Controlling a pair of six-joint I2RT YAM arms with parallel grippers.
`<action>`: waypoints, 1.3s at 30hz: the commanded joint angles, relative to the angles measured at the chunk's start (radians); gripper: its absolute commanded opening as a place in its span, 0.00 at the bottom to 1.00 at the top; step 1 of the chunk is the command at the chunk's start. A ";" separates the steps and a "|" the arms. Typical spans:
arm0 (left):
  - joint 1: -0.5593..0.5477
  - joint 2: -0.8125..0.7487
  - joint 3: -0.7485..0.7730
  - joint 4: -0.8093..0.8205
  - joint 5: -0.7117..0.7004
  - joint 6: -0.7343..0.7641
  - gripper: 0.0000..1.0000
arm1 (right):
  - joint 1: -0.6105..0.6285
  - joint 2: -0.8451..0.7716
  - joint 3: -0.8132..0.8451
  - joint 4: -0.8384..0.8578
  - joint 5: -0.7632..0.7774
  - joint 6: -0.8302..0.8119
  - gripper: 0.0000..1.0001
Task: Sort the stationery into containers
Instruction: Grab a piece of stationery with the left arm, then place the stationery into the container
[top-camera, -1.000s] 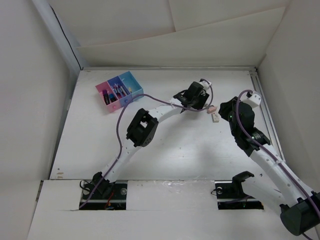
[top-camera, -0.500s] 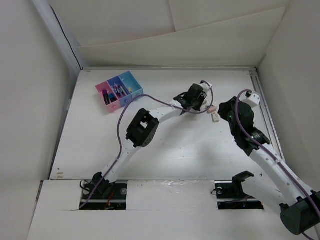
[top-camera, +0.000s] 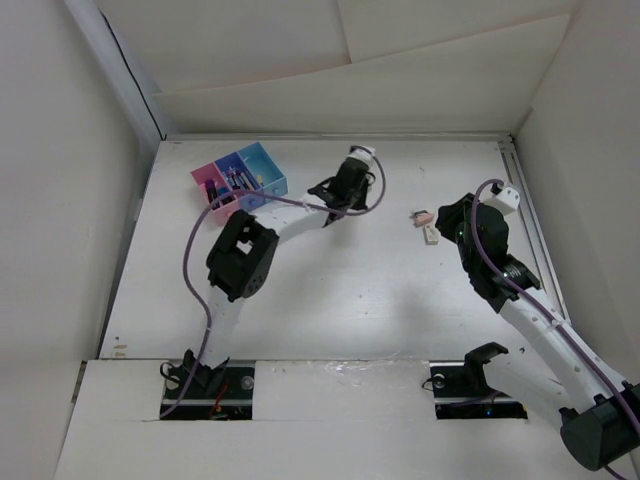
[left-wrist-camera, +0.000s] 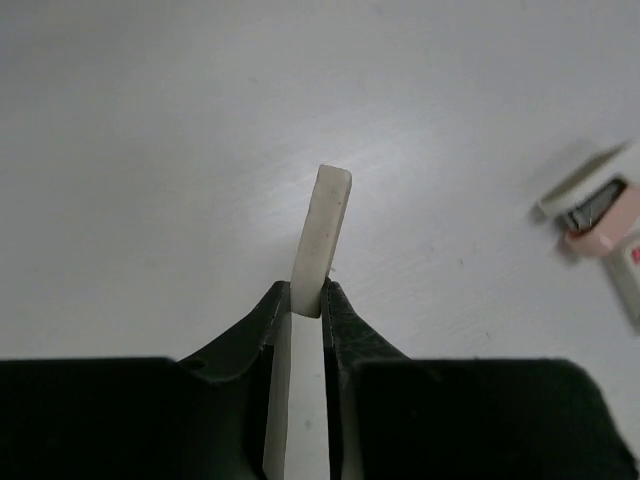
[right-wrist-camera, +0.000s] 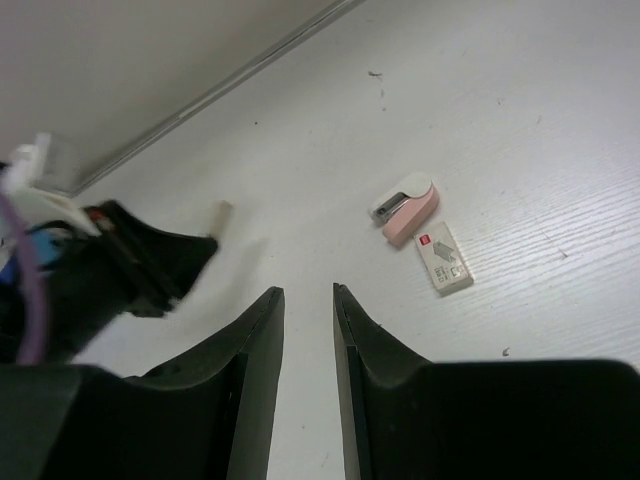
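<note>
My left gripper (top-camera: 352, 186) is shut on a pale flat eraser (left-wrist-camera: 325, 235), which sticks out past the fingertips above the bare table in the left wrist view. It hovers right of the three joined containers: pink (top-camera: 204, 178), purple-blue (top-camera: 228, 160) and light blue (top-camera: 274, 186). Dark markers and pens lie in them. A small pink stapler-like piece (top-camera: 421, 216) and a white eraser-like box (top-camera: 431, 235) lie on the table just left of my right gripper (top-camera: 449, 222). My right gripper (right-wrist-camera: 308, 292) is slightly open and empty, above the table.
White walls enclose the table on the left, back and right. The left arm's purple cable loops across the table's middle left. In the right wrist view the left gripper (right-wrist-camera: 150, 270) shows at the left, and the stapler (right-wrist-camera: 405, 210) and box (right-wrist-camera: 444, 258) at the right.
My left gripper has swung left, away from the stapler and box, toward the containers, with the eraser in it. The right arm has not moved.
</note>
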 joint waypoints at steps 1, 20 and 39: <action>0.150 -0.175 -0.063 0.071 -0.068 -0.219 0.00 | 0.008 -0.018 0.019 0.037 -0.010 0.001 0.32; 0.523 -0.220 -0.059 -0.074 0.004 -0.487 0.00 | 0.017 0.019 0.028 0.037 -0.039 0.001 0.32; 0.523 -0.178 -0.042 -0.160 -0.131 -0.512 0.16 | 0.017 0.048 0.038 0.037 0.024 0.011 0.52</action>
